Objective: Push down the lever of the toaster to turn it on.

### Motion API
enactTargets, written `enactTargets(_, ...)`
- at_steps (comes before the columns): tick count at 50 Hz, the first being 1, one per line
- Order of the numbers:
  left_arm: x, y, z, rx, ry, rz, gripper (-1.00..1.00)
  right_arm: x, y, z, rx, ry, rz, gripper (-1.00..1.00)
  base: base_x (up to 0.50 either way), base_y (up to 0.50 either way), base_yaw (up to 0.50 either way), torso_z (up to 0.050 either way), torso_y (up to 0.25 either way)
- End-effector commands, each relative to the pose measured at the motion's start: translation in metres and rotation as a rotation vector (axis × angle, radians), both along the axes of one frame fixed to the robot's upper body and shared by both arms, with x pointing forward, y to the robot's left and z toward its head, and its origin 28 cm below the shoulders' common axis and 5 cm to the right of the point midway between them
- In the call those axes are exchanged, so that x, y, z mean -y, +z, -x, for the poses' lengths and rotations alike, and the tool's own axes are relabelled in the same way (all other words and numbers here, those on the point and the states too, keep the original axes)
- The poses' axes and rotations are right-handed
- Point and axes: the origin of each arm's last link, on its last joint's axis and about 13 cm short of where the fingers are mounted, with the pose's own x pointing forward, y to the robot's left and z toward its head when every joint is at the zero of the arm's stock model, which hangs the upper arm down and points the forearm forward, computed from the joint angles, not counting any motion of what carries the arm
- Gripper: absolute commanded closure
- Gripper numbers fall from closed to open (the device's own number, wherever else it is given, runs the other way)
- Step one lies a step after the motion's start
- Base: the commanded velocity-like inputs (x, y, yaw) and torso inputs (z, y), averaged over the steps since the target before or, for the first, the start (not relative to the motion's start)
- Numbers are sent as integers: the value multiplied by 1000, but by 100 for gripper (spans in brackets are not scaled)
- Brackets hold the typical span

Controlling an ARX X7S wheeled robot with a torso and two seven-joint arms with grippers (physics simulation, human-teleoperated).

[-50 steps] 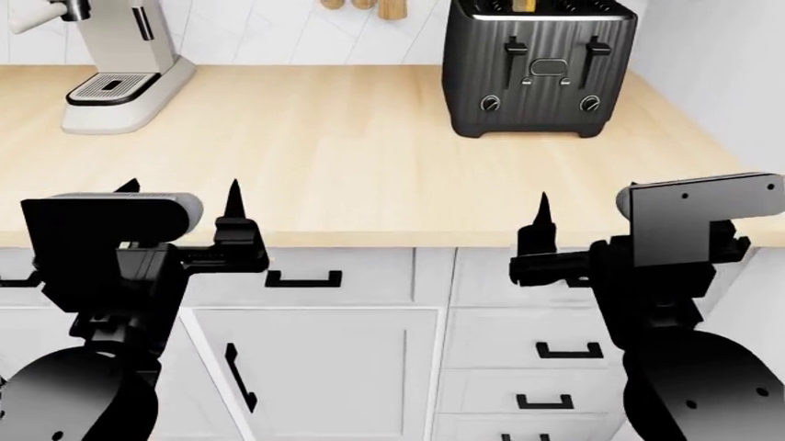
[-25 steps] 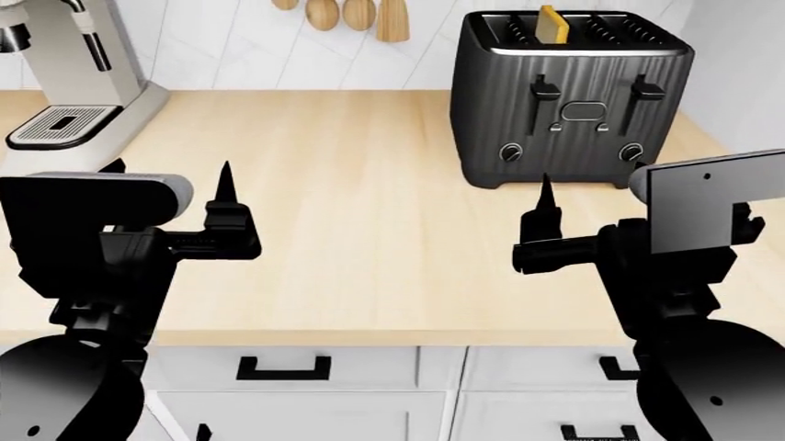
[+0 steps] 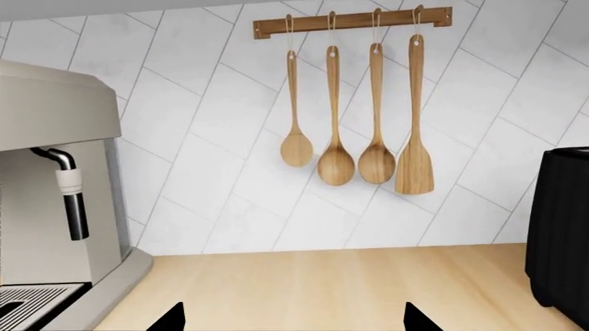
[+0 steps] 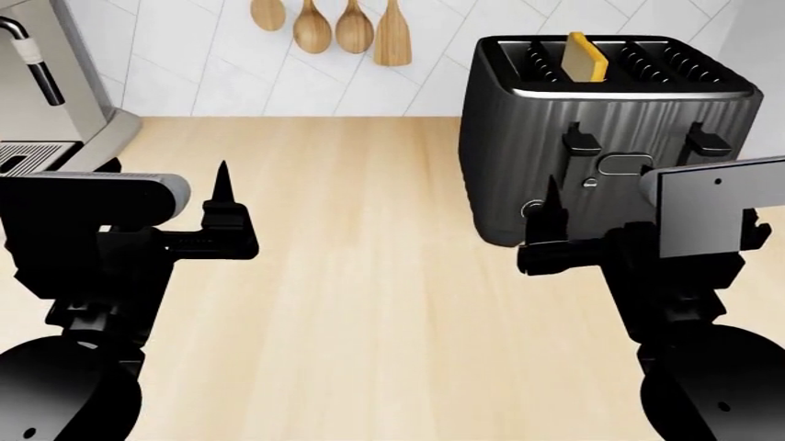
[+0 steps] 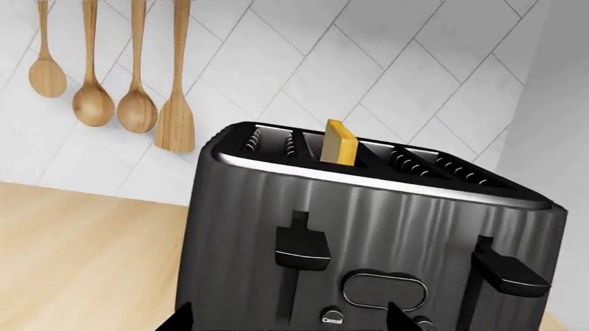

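Observation:
The black ribbed toaster (image 4: 516,156) stands on the counter at the back right, with a slice of toast (image 4: 585,57) sticking out of one slot. Its two tab levers, left (image 4: 579,141) and right (image 4: 708,142), sit high in their tracks. My right gripper (image 4: 608,216) is open and empty, hovering just in front of the toaster's face, not touching. In the right wrist view the toaster (image 5: 239,227) fills the frame; the left lever (image 5: 302,247) lies above the open gripper (image 5: 290,321), the right lever (image 5: 509,271) off to the side. My left gripper (image 4: 165,188) is open and empty.
A silver coffee machine (image 4: 37,83) stands at the back left, also in the left wrist view (image 3: 55,172). Wooden utensils (image 4: 325,28) hang on the tiled wall. A side wall (image 4: 760,37) is close behind the toaster on the right. The wooden countertop (image 4: 368,276) lies under both arms.
The whole view has moved forward over the counter. The toaster is larger and nearer, now right in front of my right gripper. Both grippers stay open in the same pose.

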Motion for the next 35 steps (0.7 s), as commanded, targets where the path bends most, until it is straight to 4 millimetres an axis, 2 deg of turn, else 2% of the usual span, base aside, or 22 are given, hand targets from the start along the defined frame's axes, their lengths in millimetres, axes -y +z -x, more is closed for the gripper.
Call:
enactTargets(1,-1,-1,0,0,5,1,-100,2,-2,1,2,-23,-16,-100,0,0,0,0,0)
enactTargets(2,-1,-1,1,0,5,1,-100,2,-1,1,8,-24,-22,100,0,0,0,0,0)
enactTargets(13,-1,-1,1,0,10,0,-100,4,-1,6,40,-28,-38,100,0,0,0,0,0)
enactTargets(27,-3,-1,0,1,14,11,-100,1,31,13,118,-24,-20,100,0,0,0,0,0)
enactTargets(35,-4,-2,1,-2,15,18,-100,-2,42,8,136,-14,-3,100,0,0,0,0,0)
